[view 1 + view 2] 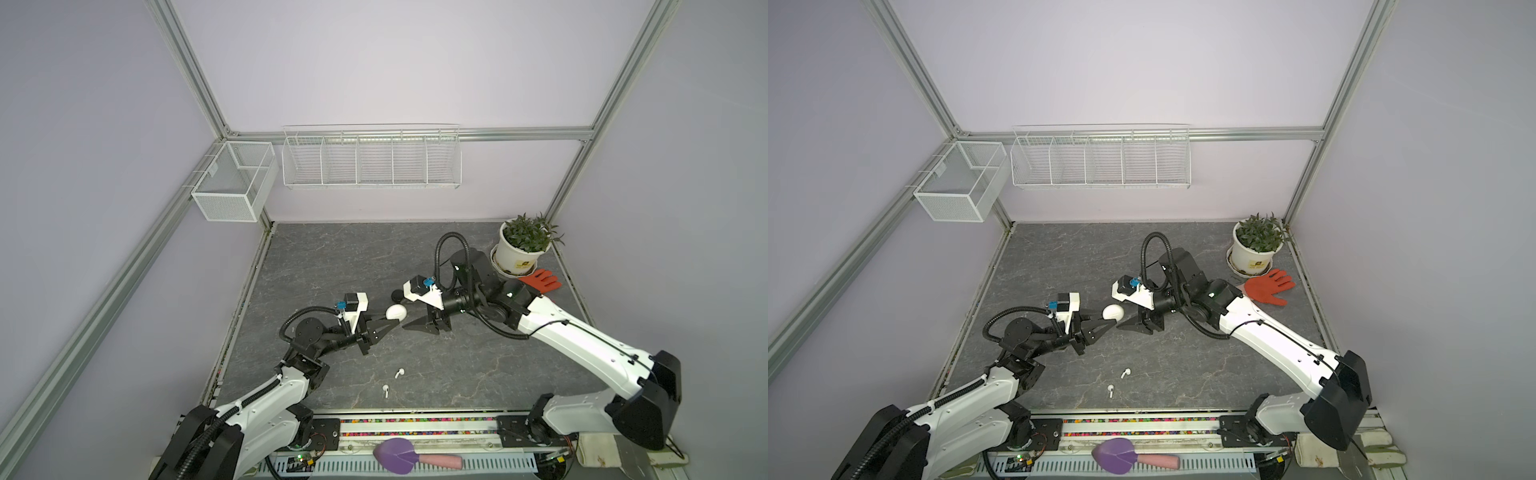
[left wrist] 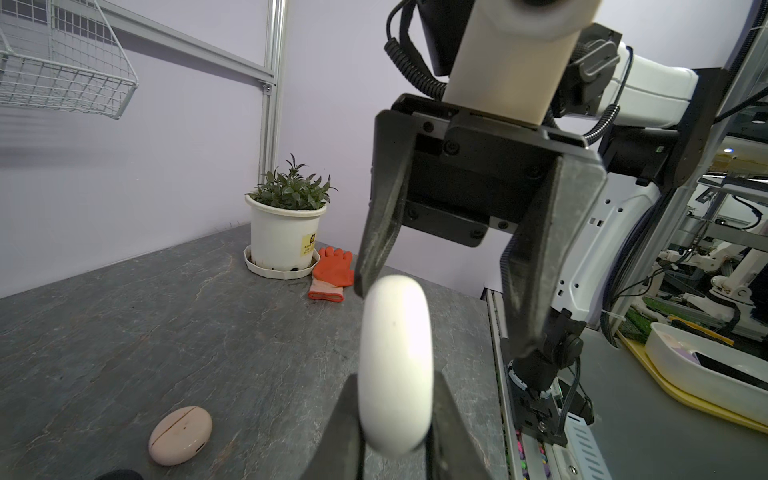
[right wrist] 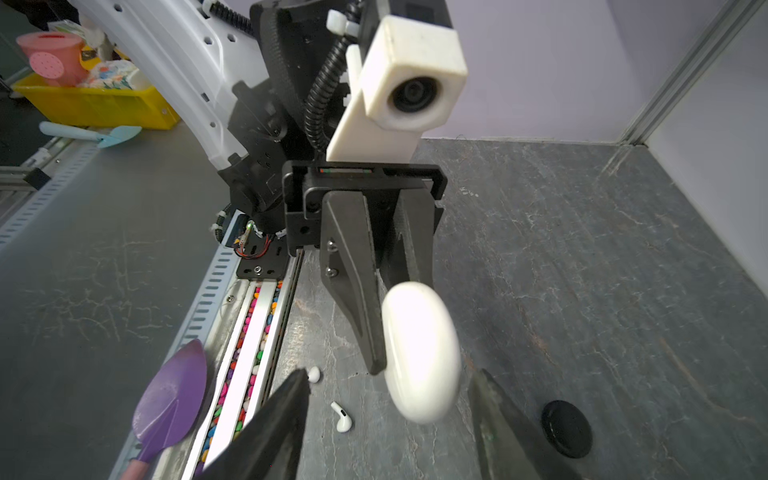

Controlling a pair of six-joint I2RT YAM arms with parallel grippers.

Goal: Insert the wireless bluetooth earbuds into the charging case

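My left gripper clamps the white case, apparently unopened. The right gripper gapes just beside it. Two white earbuds lie apart from both, none inserted.

You see a glossy, smooth white plastic case, a matt, veined stone-look table, a matt rubbery-coated glove.

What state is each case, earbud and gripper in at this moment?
white case: lid shut, held in the air, on edge.
left gripper: shut on the white case.
right gripper: open, close to the white case, not gripping it.
pink case: lid shut, lying flat.
black case: lid shut, lying flat.
white earbuds: both lying loose, outside any case.
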